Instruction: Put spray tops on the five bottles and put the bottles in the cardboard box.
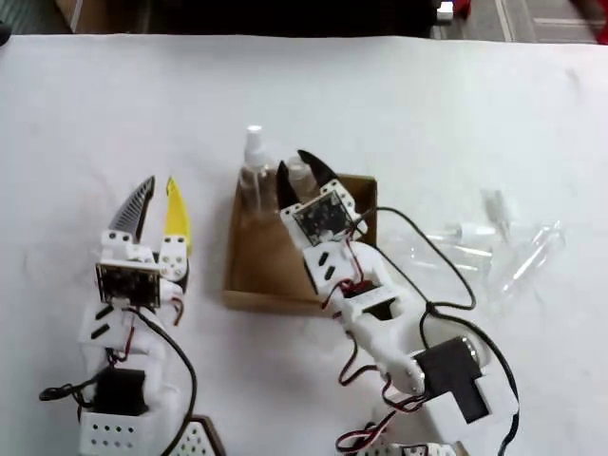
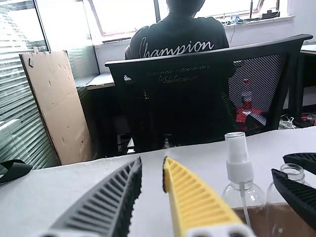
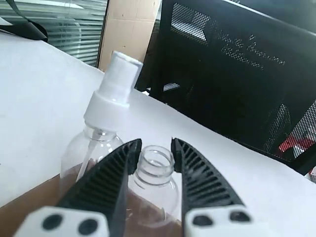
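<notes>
Beyond the white table (image 1: 95,95) stands a black mesh office chair (image 2: 207,84), with a cardboard sheet (image 2: 54,103) leaning by the blinds. On the table, near its middle, sits the cardboard box (image 1: 256,275). Two clear bottles stand upright side by side in its far corner. The capped bottle (image 1: 253,166) carries a white spray top (image 3: 113,86); the uncapped bottle (image 3: 154,173) beside it has a bare neck. The right claw (image 3: 154,145) is inside the box, its black fingers closed on either side of that bare neck. The left claw (image 1: 161,182) rests over the table beside the box, one finger grey and one yellow, parted by a narrow gap and holding nothing. On the box's other side, more clear bottles (image 1: 532,261) and loose spray tops (image 1: 499,204) lie scattered on the table.
</notes>
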Robot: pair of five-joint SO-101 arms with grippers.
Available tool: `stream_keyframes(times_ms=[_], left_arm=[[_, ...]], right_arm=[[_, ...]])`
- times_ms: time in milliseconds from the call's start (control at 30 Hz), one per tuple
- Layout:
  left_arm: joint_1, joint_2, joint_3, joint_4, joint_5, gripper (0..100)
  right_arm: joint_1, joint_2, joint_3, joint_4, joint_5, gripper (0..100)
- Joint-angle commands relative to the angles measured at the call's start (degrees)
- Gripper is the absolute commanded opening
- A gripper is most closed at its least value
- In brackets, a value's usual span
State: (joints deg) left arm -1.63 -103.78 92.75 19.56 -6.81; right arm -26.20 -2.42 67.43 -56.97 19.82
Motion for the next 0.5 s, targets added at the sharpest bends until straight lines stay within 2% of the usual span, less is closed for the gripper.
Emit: stream_keyframes(times_ms=[0, 467], left_arm=[[0.7, -0.7, -0.8, -1.4, 0.5, 8], [2.2, -0.7, -0.5, -1.4, 0.2, 8]], right_arm=[[0.7, -0.2, -2.5, -2.3, 0.9, 1.5], [1.5, 0.2, -3.0, -2.3, 0.8, 1.5]])
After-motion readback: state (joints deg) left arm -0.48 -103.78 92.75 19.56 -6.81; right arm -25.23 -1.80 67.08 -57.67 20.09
